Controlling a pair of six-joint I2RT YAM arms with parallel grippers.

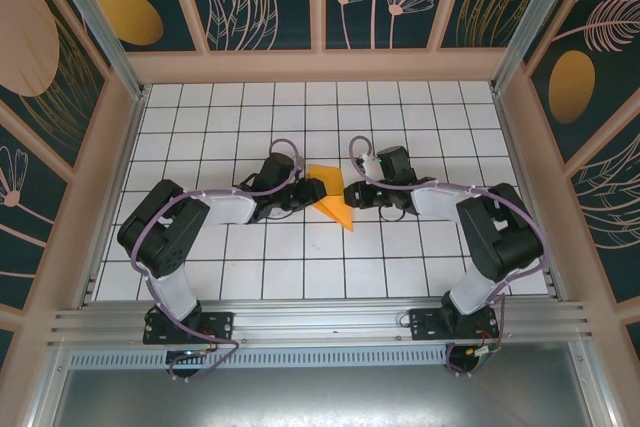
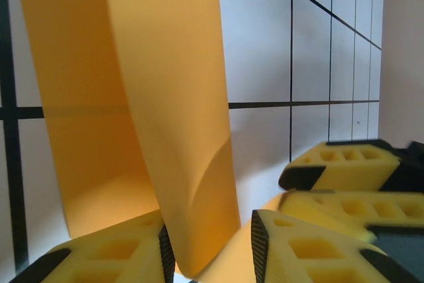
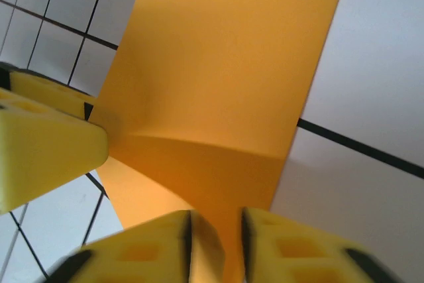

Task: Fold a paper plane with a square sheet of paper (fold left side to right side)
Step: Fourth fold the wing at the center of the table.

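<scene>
Midway across the white gridded table (image 1: 200, 127), the orange sheet of paper (image 1: 335, 205) lay partly folded, with a squarish part on its far side and a narrow point reaching toward the table's near edge. Seen from above, the left claw (image 1: 303, 194) sat at the sheet's left edge and the right claw (image 1: 352, 193) at its right edge, both low and facing each other across the paper.

From the left wrist, the sheet (image 2: 172, 97) showed as two layers: one flat against the tiles, and a flap raised off it, curling at its lower end. That curled end stood in the gap of the left claw (image 2: 212, 253), whose yellow fingers (image 2: 112, 256) were apart, one on each side of the flap. Whether either pad pressed the paper could not be told. Right of the flap, the right claw's two yellow fingers (image 2: 344, 164) lay one above the other, close to the sheet.

From the right wrist, the sheet (image 3: 218, 84) showed a soft bend across it. Its near edge ran down between the fingers (image 3: 298, 250) of the right claw (image 3: 216, 243), which stood apart with the paper in the gap. Left of the sheet, a yellow finger (image 3: 46, 150) of the left claw sat right at the paper's edge.
</scene>
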